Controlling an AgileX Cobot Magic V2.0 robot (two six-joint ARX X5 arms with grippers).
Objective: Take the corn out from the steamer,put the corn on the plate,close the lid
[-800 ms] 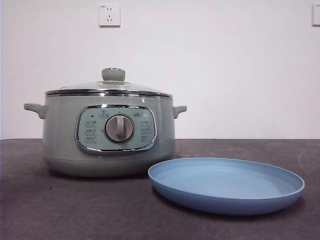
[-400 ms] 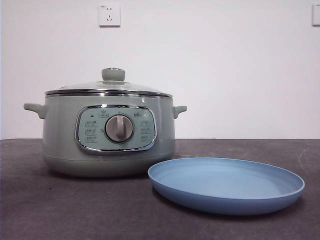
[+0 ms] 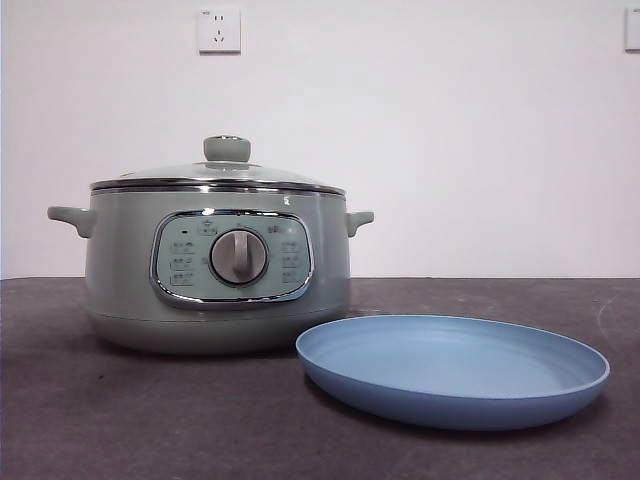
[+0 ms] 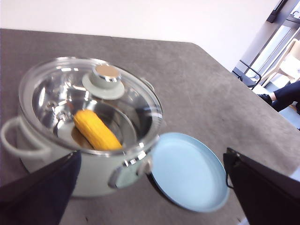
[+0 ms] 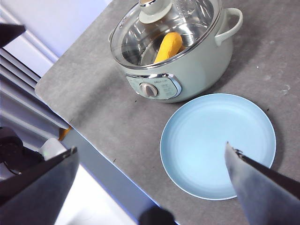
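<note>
While both grippers' jaws gape, glossy tapered corn point(image 4: 96, 130) lies under the steamer's point(image 3: 218, 262) domed glass lid point(image 3: 218, 174)

You've got one sage-green steamer point(image 3: 215, 265), one glass lid point(image 3: 217, 175) sitting on it, one corn cob point(image 4: 96, 130) inside, one light-blue plate point(image 3: 452, 371), two white wall sockets point(image 3: 219, 29), two grippers with jaws spread
</note>
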